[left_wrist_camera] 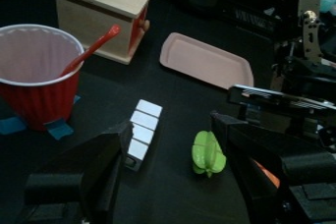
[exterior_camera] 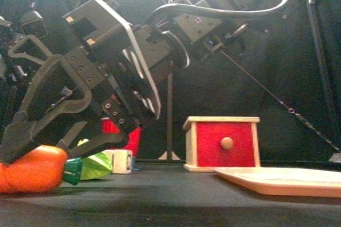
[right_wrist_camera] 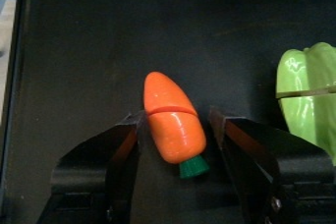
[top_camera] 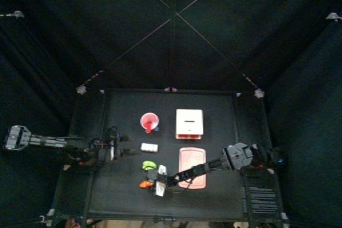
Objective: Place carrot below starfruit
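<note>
The small orange carrot lies flat on the black table, its green stub end towards the wrist. My right gripper is open, with one jaw on each side of the carrot's lower half. The yellow-green starfruit lies beside it, a short gap away. From above, the carrot sits nearer the table's front than the starfruit, and the right arm reaches across from the right. In the front view the carrot is low at the left under the black jaws. My left gripper hangs open and holds nothing.
A white segmented block lies just behind the starfruit. Further back stand a red cup with a red spoon and a wooden box with a red front. The pink tray lies under the right arm.
</note>
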`<act>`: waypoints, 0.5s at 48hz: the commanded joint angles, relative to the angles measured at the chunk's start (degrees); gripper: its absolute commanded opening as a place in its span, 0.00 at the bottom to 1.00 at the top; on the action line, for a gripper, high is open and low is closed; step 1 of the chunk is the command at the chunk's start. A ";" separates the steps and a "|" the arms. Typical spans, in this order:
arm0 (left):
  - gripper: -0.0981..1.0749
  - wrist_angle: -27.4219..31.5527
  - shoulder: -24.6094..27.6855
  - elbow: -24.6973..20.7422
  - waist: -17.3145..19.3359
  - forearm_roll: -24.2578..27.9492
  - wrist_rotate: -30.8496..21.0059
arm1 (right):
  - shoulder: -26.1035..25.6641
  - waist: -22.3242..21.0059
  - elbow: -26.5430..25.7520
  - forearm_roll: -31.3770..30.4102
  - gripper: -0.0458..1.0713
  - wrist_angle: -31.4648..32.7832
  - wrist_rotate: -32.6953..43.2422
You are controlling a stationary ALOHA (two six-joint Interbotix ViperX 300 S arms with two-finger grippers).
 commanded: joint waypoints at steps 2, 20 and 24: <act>0.91 -0.18 0.09 -0.70 0.09 -0.09 -0.09 | -2.90 -0.18 -1.41 -0.53 0.83 -0.09 -0.09; 0.91 -0.18 0.09 -1.32 0.09 -0.09 0.09 | -4.22 -0.18 -0.44 -0.62 0.83 -0.09 -0.09; 0.91 -0.18 0.09 -1.14 0.09 -0.18 0.00 | -4.57 -0.35 -0.26 -0.62 0.83 -0.09 -0.09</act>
